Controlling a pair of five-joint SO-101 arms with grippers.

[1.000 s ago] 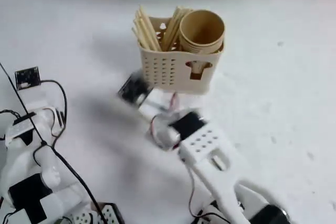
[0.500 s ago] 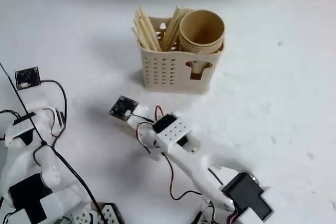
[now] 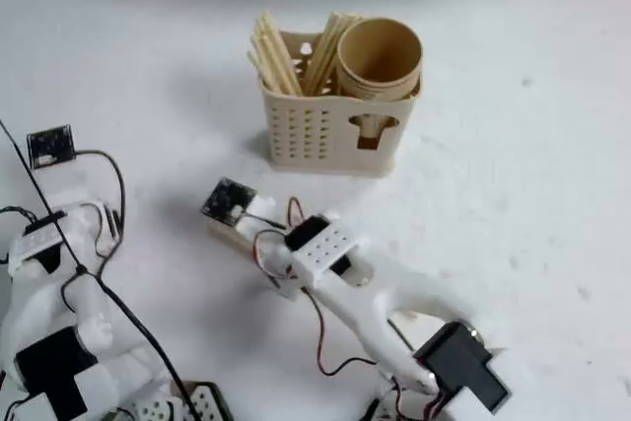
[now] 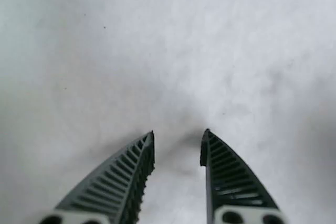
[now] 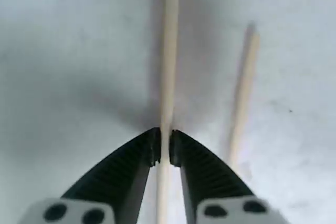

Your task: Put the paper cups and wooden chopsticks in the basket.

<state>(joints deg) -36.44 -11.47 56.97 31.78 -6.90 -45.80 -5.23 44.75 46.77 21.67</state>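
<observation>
One wooden chopstick (image 5: 169, 51) is clamped in the right pincer (image 5: 165, 148), tips almost closed, and runs straight out ahead. A second chopstick (image 5: 244, 87) lies on the table (image 5: 63, 51) alongside, apart. Both are near the basket (image 3: 330, 135), outside it. The left pincer (image 4: 177, 145) is part open and holds nothing.

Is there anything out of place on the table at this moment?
Yes. Two chopsticks are outside the basket: one chopstick is pinched in the right pincer, and a second chopstick lies loose on the table beside it. Nothing looks spilled or broken.
</observation>
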